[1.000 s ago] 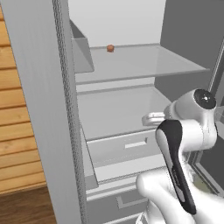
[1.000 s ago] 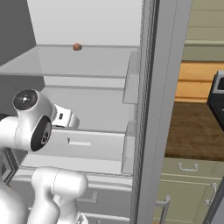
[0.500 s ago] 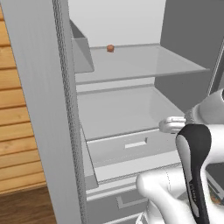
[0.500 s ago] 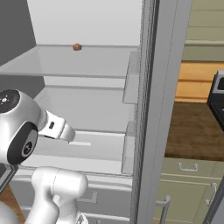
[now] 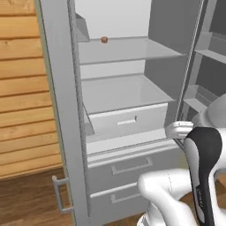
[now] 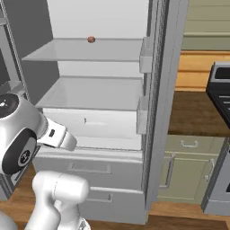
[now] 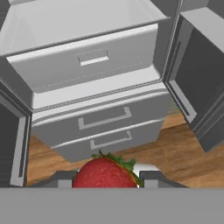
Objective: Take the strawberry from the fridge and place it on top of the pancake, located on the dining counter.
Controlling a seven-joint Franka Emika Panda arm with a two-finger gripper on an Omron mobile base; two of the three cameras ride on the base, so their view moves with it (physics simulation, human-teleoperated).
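This was a home kitchen, rendered rather than real: a tall light-grey fridge (image 6: 96, 112) stood open with pale shelves and two lower drawers. Beside it ran a dark wooden countertop (image 6: 193, 112) over sage-green cabinets (image 6: 186, 168), with a stove's edge (image 6: 221, 90) at right. Wood plank walling (image 5: 22, 88) and wooden flooring (image 7: 175, 151) completed it.

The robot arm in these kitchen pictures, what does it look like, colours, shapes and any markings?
The glossy white arm is built of rounded, tube-like segments. A black oval panel with faint pale lettering covers one joint in the left base view; a round dark joint cap with small white markings shows in the right base view. The pincer has two small dark grey finger tips.
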